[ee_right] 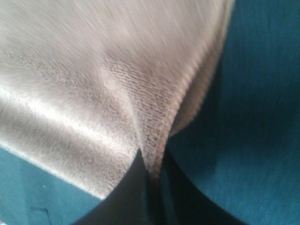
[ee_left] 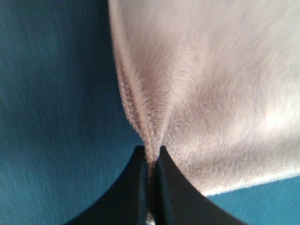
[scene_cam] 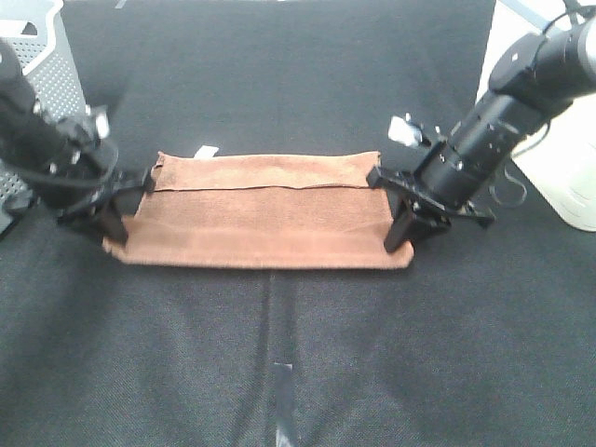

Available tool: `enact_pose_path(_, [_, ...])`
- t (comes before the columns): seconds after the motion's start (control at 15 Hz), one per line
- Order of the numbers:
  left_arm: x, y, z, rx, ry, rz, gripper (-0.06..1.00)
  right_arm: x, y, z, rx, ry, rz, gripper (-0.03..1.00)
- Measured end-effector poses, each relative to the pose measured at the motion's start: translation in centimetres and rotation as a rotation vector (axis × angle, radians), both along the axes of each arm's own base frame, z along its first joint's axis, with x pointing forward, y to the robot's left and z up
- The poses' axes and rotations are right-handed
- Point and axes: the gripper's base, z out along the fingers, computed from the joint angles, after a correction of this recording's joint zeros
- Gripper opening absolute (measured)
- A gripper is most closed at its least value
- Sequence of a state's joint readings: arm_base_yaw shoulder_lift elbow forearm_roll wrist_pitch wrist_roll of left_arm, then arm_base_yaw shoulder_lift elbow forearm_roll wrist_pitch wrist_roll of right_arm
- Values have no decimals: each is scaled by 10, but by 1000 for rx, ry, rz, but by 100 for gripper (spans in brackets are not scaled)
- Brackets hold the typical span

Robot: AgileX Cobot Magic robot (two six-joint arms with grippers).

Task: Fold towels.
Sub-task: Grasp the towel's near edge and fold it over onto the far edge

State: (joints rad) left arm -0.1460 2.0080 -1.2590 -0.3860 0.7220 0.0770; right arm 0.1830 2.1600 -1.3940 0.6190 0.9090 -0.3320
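Dark cloth covers the bench (scene_cam: 279, 372), where the reddish-brown towel (scene_cam: 261, 223) lies stretched across the middle, left pincer (ee_left: 151, 159) and right pincer (ee_right: 153, 164) each clamped on a short-edge hem, so the fold likely goes best with both ends lifted level and taut toward the far flap (scene_cam: 270, 170) and white tag (scene_cam: 205, 149).

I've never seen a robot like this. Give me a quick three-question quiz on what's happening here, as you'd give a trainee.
1. True or false: the left gripper and the right gripper are each shut on the towel.
2. The white tag lies nearer which end? A: the left gripper's; B: the right gripper's.
3. How many towels lie on the table?
Key: 1 true; 2 A; 3 one.
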Motion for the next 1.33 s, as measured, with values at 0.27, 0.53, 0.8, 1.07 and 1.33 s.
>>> enact_pose_path(0.27, [39, -4, 44, -40, -186, 85, 1, 41, 8, 37, 33, -177, -7, 0])
enact_pose_path(0.53, [74, 10, 41, -64, -219, 186, 1, 82, 14, 46, 36, -262, -23, 0])
enact_pose_path(0.8, [102, 7, 15, -59, -229, 173, 1, 105, 15, 11, 2, -253, -52, 0])
enact_pose_path(1.07, [111, 6, -4, -58, -211, 175, 11, 110, 14, 1, -11, -272, -71, 0])
enact_pose_path(1.33, [115, 5, -2, -82, -244, 183, 64, 110, 14, 1, -11, -270, -72, 49])
